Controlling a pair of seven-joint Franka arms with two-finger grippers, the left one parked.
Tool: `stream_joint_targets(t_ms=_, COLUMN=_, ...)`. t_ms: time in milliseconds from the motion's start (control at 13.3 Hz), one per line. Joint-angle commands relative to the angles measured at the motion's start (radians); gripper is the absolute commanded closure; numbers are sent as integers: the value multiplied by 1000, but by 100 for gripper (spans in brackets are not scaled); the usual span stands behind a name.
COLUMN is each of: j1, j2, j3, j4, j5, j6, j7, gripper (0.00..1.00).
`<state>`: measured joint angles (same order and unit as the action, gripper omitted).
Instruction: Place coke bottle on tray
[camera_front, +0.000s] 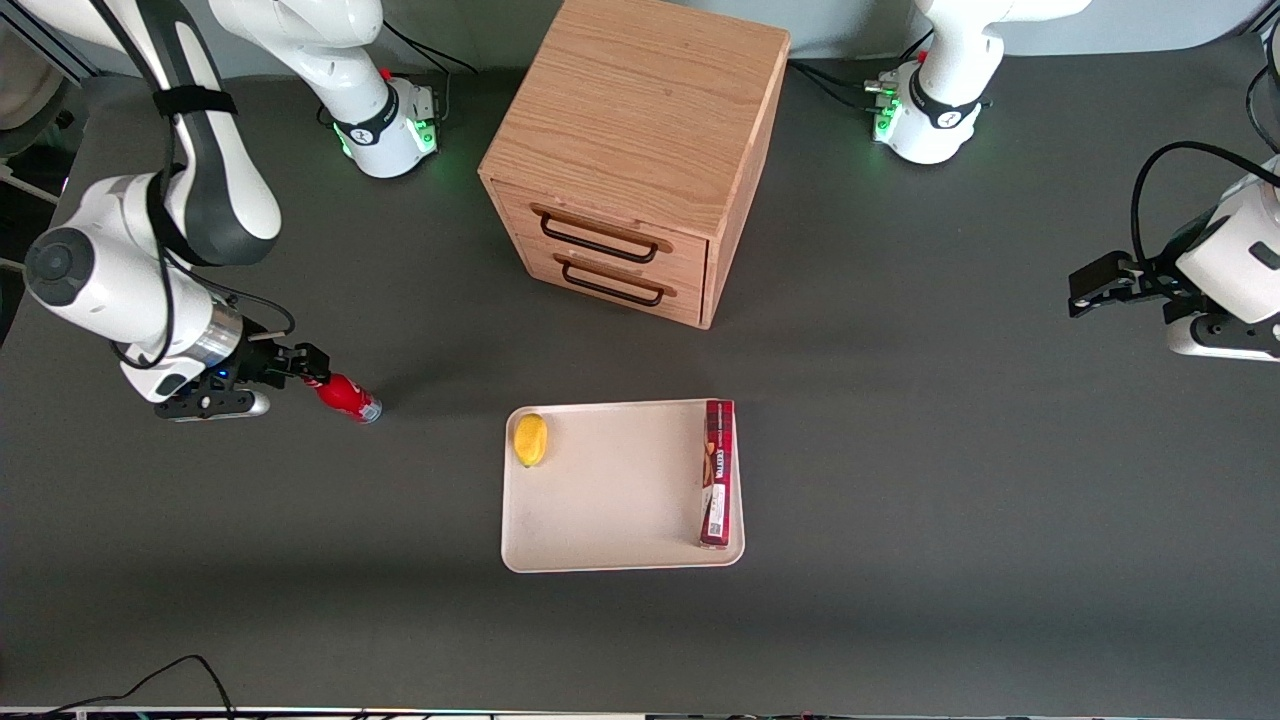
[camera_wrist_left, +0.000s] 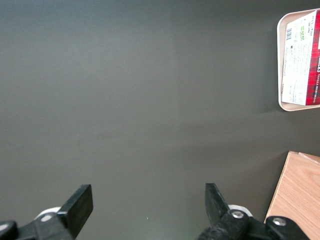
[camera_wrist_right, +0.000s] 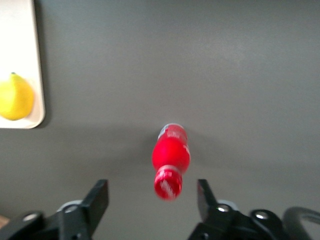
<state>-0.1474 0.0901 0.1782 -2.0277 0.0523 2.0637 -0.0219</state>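
Observation:
The coke bottle (camera_front: 347, 396) is small and red, and it seems to stand upright on the dark table, toward the working arm's end from the tray. In the right wrist view its red cap (camera_wrist_right: 168, 183) points at the camera. My right gripper (camera_front: 315, 368) hovers well above the cap, open. The cap sits below the two fingers of the gripper (camera_wrist_right: 152, 189), and neither finger touches it. The cream tray (camera_front: 610, 500) lies flat in front of the cabinet, nearer the front camera. A corner of the tray (camera_wrist_right: 20, 50) shows in the right wrist view.
A yellow fruit (camera_front: 530, 439) and a long red box (camera_front: 717, 472) lie on the tray at opposite ends. The wooden drawer cabinet (camera_front: 640, 150) stands farther from the front camera, both drawers shut. Bare table separates the bottle from the tray.

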Motion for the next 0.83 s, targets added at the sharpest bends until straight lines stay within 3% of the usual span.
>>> stream_joint_targets(t_ms=0, j1=-8, j2=-71, j3=0, j4=150, j5=8, j6=-257, j7=-21, gripper=0)
stream_joint_targets(t_ms=226, j1=-5, j2=-125, j3=3, j4=324, j5=-22, j6=-533, j7=-21, gripper=0)
stream_joint_targets(t_ms=377, j1=-1, j2=-148, j3=3, j4=391, j5=-23, j6=-615, j7=-20, gripper=0)
stream_joint_targets(t_ms=527, j1=-11, j2=-159, j3=1, j4=368, j5=-23, j6=-611, j7=-26, gripper=0)
stream_joint_targets(t_ms=753, j1=-15, j2=-164, j3=1, j4=198, j5=-25, j6=-417, j7=-53, gripper=0)
